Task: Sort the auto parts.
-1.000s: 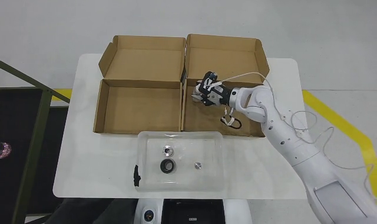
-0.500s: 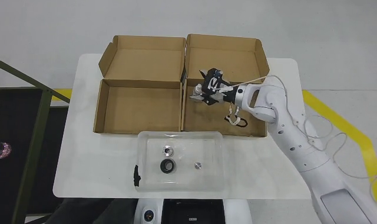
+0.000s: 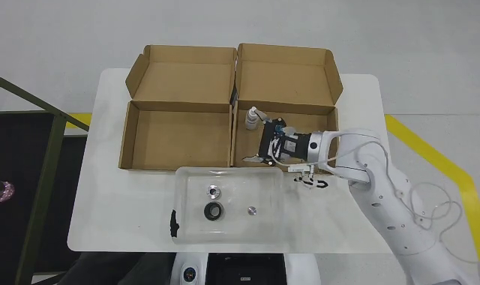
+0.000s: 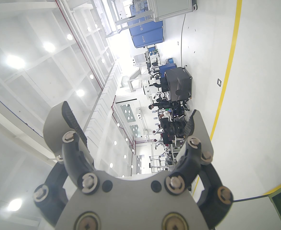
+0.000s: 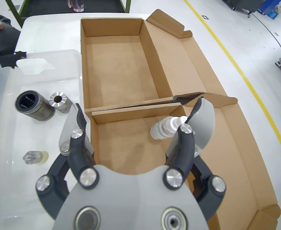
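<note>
Dropped the spray bottle (image 5: 162, 131) inside the cardboard box (image 5: 121, 144)!
Backing the right end effector (image 5: 138, 113) off over that box, spread wide and empty; one part sorted.

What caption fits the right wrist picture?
Open right gripper above a brown cardboard box with a small white spray bottle inside.

No readable text or numbers. Band on the small bottle (image 5: 161, 130): too small to read. Mark on the blue cabinet (image 4: 146, 33): unreadable.

Bottle (image 3: 250, 118) in right box (image 3: 304, 124), left box (image 3: 176, 139) beside; bin (image 3: 234, 186) before both.
</note>
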